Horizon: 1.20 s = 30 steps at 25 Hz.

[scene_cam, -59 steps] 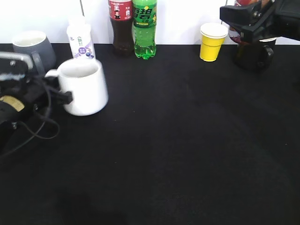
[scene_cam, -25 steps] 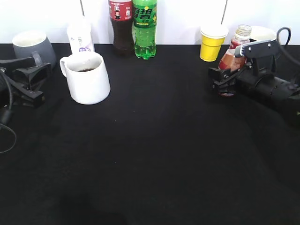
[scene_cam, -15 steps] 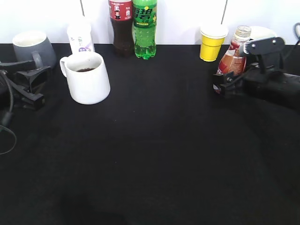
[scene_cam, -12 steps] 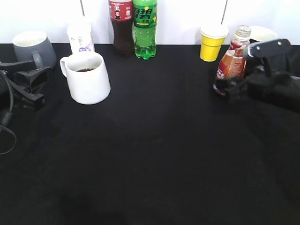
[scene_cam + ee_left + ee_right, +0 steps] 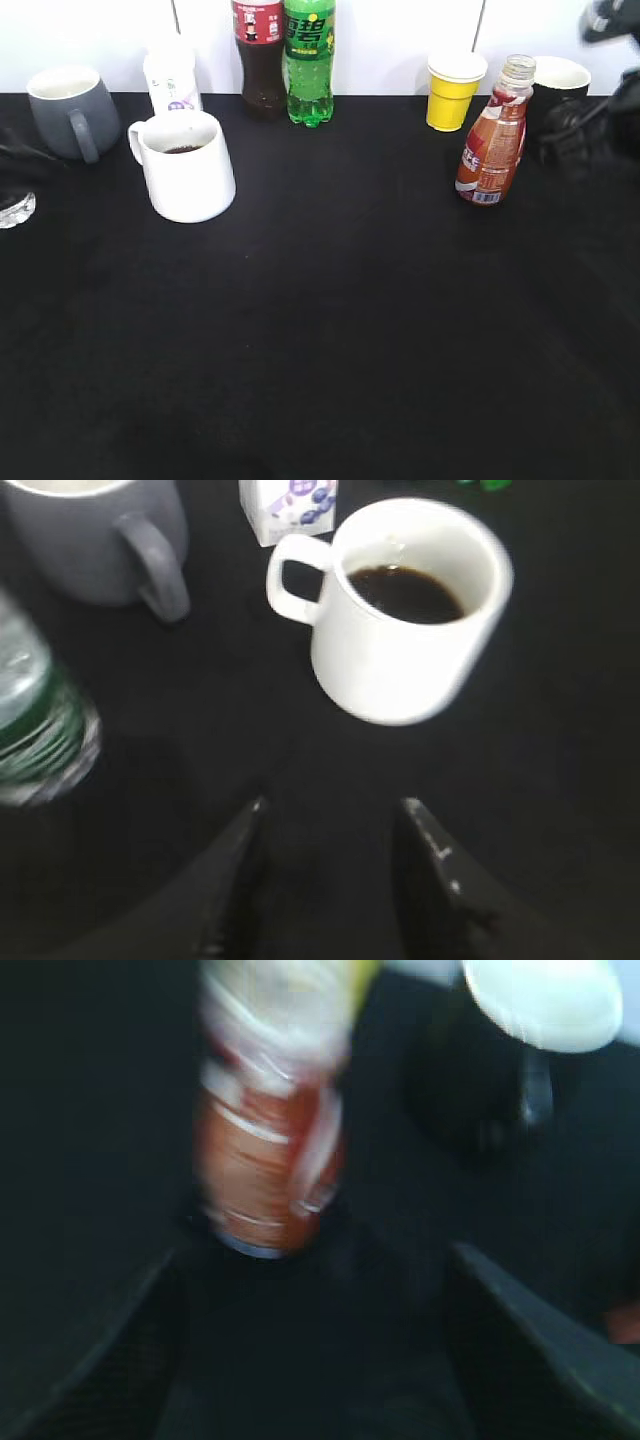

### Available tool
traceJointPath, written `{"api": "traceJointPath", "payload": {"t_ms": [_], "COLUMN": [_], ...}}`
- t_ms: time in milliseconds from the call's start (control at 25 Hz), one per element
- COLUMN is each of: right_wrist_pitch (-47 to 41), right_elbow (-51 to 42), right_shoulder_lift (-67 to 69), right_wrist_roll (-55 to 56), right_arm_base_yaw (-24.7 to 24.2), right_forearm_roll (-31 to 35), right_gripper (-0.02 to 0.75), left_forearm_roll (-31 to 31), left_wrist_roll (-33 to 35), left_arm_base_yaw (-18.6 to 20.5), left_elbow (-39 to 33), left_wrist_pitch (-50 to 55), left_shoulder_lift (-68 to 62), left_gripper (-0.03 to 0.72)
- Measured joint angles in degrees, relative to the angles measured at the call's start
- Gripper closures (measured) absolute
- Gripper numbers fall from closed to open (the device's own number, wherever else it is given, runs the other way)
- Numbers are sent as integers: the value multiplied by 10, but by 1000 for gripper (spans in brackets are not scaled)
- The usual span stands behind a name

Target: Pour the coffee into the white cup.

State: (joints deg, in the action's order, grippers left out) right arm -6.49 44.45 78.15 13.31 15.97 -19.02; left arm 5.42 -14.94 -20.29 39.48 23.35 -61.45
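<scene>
The white cup point(image 5: 185, 165) stands at the back left with dark coffee inside; it also shows in the left wrist view point(image 5: 410, 620). The coffee bottle point(image 5: 492, 140) stands upright and uncapped on the right, free of any grip. It is blurred in the right wrist view point(image 5: 270, 1150). My right gripper point(image 5: 315, 1275) is open and empty, drawn back from the bottle; in the exterior view it is a dark blur point(image 5: 592, 128) at the right edge. My left gripper point(image 5: 335, 815) is open and empty, left of the cup and apart from it.
A grey mug point(image 5: 65, 100), a small milk bottle point(image 5: 172, 78), a cola bottle point(image 5: 258, 55) and a green soda bottle point(image 5: 308, 60) line the back. A yellow cup point(image 5: 452, 90) and a black cup point(image 5: 560, 85) stand near the coffee bottle. A clear green-labelled bottle point(image 5: 40, 730) stands left.
My right gripper has let go of the coffee bottle and pulled back to the right, leaving it upright. My left gripper has drawn away from the cup, off the left edge.
</scene>
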Motion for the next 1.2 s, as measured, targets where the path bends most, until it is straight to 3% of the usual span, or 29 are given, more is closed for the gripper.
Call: {"api": "traceJointPath", "payload": {"t_ms": [80,200,320,520,720,1120,1200], "right_wrist_pitch": [-62,-254,-417,-546,-545,-533,-533], "right_elbow": [0,1,-1,-92,-152,-155,-155], "right_shoulder_lift": [-47,-207,-348,-593,-759,-760,-760], "right_wrist_roll": [0,1,2,-41,-44,-48,-48], "right_arm_base_yaw": [2,2,2,2,2,2,-3], "right_forearm_roll": [19,85,109,112,115,119,119], "right_gripper": [144,144,144,144,144,144,144], "left_forearm_roll": [-1,-1,-2,-24,-54,-54,-54], "left_wrist_roll": [0,33,44,91,117,119,119], "left_arm_base_yaw": [-4,-4,-4,-4,-4,-4,16], "left_elbow": [3,3,-2,-66,-96,-96,-96], "left_wrist_pitch": [83,205,300,382,378,378,378], "left_shoulder_lift": [80,217,332,527,561,561,561], "left_gripper": [375,375,376,376,377,377,377]}}
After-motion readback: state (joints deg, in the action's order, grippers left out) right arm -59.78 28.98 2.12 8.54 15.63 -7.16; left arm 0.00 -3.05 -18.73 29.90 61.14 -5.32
